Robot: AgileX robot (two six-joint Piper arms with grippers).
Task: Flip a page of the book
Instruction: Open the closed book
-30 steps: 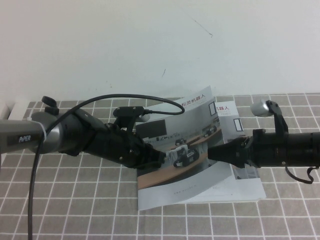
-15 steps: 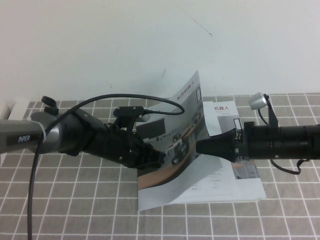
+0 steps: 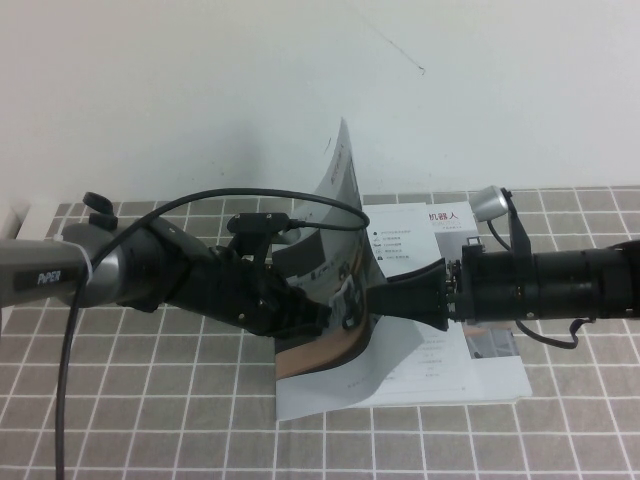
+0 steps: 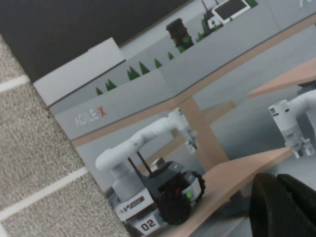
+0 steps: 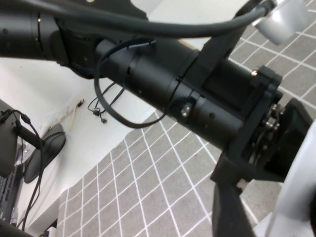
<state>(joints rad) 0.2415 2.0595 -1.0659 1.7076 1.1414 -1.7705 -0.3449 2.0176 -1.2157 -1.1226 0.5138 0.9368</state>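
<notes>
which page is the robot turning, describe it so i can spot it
On the grey tiled table, between both arms, lies the book. Its cover stands nearly upright, curling, right claw pushing underneath, left claw on the spine side. Every other page lies flat.

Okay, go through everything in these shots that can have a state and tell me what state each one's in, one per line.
book: lying on the tiled table, open.
front cover: lifted, curled nearly upright.
inner page: exposed, flat.
left gripper: low over the book's left edge, beside the raised cover.
right gripper: under the raised cover, pushing it leftward.
second booklet: flat, partly under the book.
</notes>
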